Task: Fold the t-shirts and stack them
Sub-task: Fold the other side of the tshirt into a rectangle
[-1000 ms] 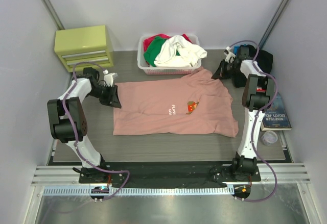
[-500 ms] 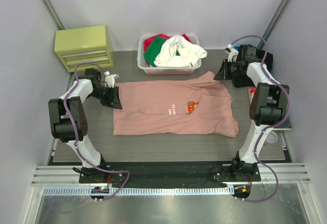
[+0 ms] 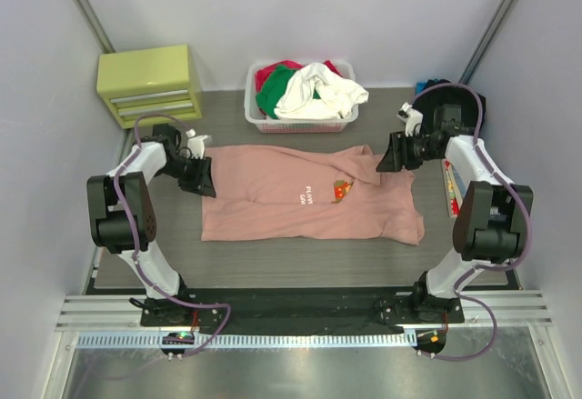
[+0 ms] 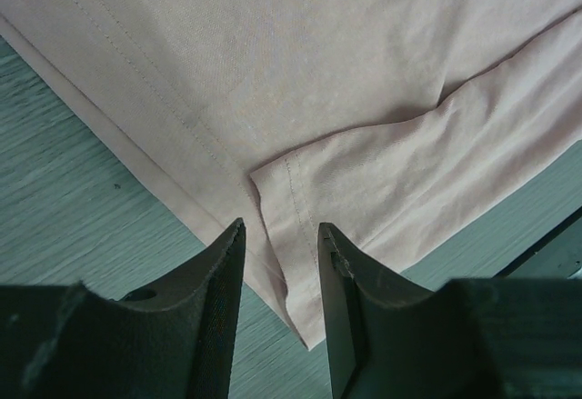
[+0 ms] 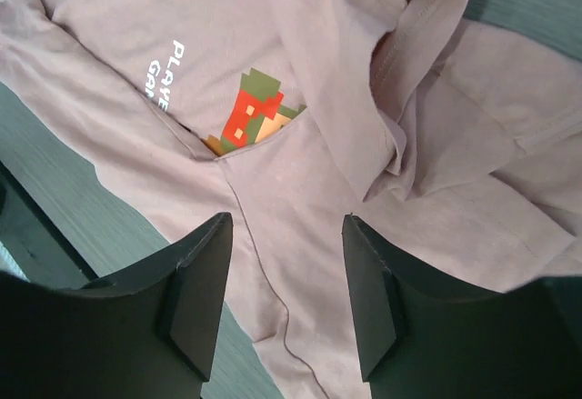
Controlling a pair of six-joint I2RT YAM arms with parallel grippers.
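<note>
The salmon-pink t-shirt (image 3: 300, 208) lies spread across the table, its pixel print (image 3: 343, 190) showing right of centre. My left gripper (image 3: 202, 179) is at its left edge. In the left wrist view this gripper (image 4: 280, 231) is open a little, with a flat corner of the pink cloth (image 4: 318, 72) lying between and below its fingers. My right gripper (image 3: 386, 158) hovers over the shirt's back right part, open and empty (image 5: 286, 226). A loose fold of pink cloth (image 5: 409, 81) lies rumpled beside the print (image 5: 255, 113). A black bundle, perhaps the black t-shirt (image 3: 457, 101), sits at the back right.
A white basket (image 3: 300, 126) heaped with white, green and red clothes stands at the back centre. A yellow-green drawer chest (image 3: 150, 81) occupies the back left corner. The right arm hides most of what lies along the right wall.
My right gripper has opened and let go of the shirt's back right part, which dropped onto the shirt. It moved from the back right corner forward over the cloth. The left arm stayed put.
</note>
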